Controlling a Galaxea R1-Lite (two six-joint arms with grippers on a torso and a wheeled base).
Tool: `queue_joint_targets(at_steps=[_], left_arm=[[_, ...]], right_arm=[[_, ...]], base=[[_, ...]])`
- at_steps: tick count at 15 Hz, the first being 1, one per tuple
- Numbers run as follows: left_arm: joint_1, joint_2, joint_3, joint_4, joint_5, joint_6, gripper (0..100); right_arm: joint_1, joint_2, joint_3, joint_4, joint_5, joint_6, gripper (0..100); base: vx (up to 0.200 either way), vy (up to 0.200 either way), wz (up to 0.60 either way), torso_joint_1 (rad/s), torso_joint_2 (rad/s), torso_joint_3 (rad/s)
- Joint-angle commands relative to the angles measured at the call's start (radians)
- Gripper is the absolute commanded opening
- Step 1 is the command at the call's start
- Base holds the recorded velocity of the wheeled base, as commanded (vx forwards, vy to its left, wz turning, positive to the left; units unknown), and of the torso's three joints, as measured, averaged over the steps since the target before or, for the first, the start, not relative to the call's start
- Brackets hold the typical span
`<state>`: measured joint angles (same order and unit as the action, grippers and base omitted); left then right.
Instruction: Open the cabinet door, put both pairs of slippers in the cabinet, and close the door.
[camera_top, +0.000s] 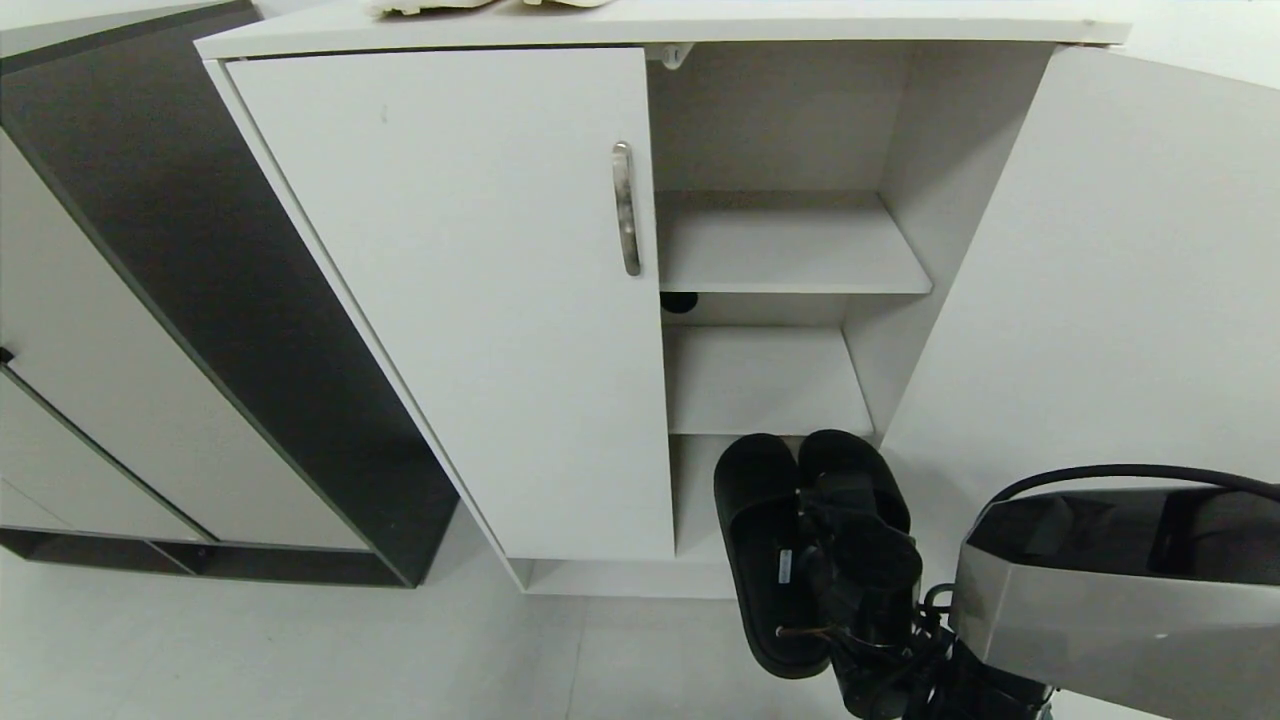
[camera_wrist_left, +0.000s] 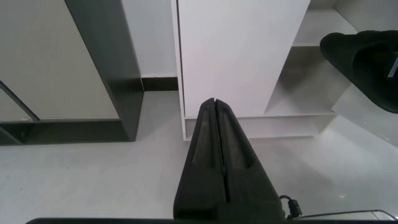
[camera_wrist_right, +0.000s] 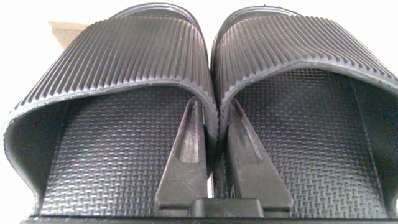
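And there's the pair of slippers (camera_top: 775, 540) just in front of the open right half of the cabinet (camera_top: 940, 150), toes at its bottom shelf (camera_top: 695, 500), open door (camera_top: 1100, 280) swung out on its right, shut door (camera_top: 450, 300) covering its left half, another unit (camera_top: 250, 300) standing beside its left.

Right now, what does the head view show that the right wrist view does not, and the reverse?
Head view only: the cabinet, its right door open, left door shut, and shelves inside. Right wrist view only: the fingers of the right end effector, one inside each slipper, pinching the two touching side walls. Both: the black slippers in that grasp.
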<state>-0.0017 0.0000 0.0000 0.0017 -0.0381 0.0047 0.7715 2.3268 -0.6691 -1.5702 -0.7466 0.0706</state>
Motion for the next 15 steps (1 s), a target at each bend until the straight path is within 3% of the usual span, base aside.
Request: queue_joint_targets(at_steps=[1,7,10,15], left_arm=[[0.0,0.002,0.0,0.0,0.0,0.001,0],[0.0,0.002,0.0,-0.002,0.0,0.0,0],[0.0,0.002,0.0,-0.002,0.0,0.001,0],[0.0,0.002,0.0,0.0,0.0,0.001,0]], right_arm=[[0.0,0.002,-0.001,-0.001,0.001,0.0,0],[0.0,0.002,0.0,-0.001,0.001,0.0,0],[-0.011,0.014,-0.026,-0.001,0.021,0.0,0],[-0.093,0.092,-0.245,0.099,0.038,-0.002,0]], base=[[0.2,0.0,0.0,-0.007,0.0,0.007],[0.2,0.0,0.0,0.001,0.01,0.002],[0.0,0.0,0.0,0.0,0.0,0.0],[0.0,0.0,0.0,0.0,0.0,0.0]])
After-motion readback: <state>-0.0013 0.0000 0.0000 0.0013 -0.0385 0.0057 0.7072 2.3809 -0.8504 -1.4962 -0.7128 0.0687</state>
